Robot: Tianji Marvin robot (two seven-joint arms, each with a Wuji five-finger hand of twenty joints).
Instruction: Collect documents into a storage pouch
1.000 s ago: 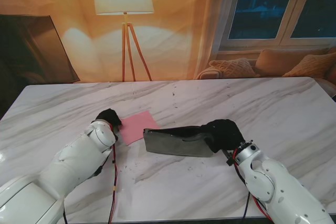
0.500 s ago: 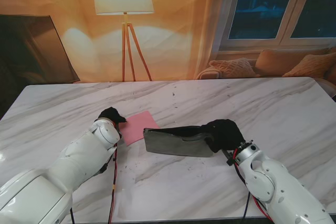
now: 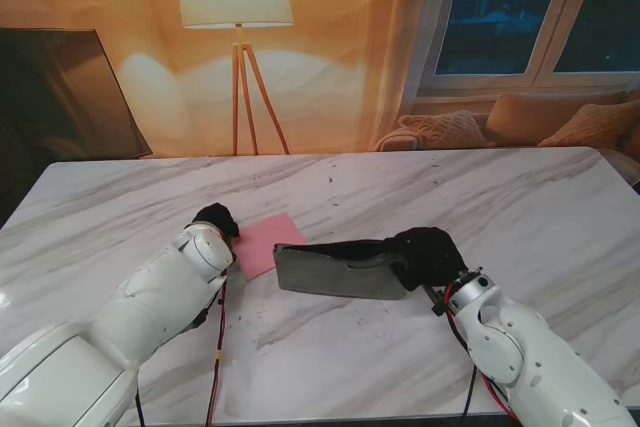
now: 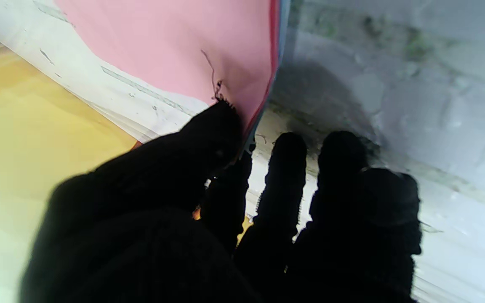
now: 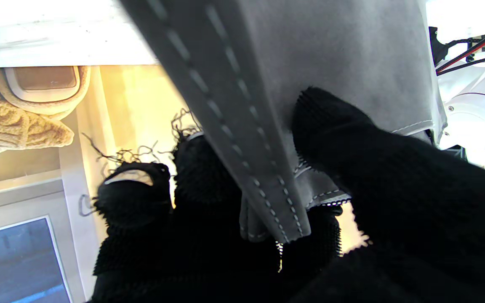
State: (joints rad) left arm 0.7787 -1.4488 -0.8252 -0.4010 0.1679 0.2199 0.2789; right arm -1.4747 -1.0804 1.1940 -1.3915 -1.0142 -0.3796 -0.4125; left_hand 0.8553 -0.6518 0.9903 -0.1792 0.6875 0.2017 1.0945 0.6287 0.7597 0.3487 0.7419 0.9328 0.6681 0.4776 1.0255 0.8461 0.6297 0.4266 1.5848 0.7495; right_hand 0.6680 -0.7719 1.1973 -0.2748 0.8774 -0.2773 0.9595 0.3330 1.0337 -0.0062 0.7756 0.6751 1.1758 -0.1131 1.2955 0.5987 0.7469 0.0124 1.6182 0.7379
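Pink document [image 3: 266,243] pinched at its edge by left robot hand [image 3: 216,220]

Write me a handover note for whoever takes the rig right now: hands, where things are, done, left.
Left hand: shut on the pink paper, thumb and a finger pinching its left edge; the wrist view shows that edge lifted.
Right hand: shut on the grey pouch, gripping its right end, its other end toward the paper.
Both lie mid-table, paper just left of the pouch, corner at its mouth.
Done: both things grasped.
Left: slide the paper into the pouch; it is still outside.
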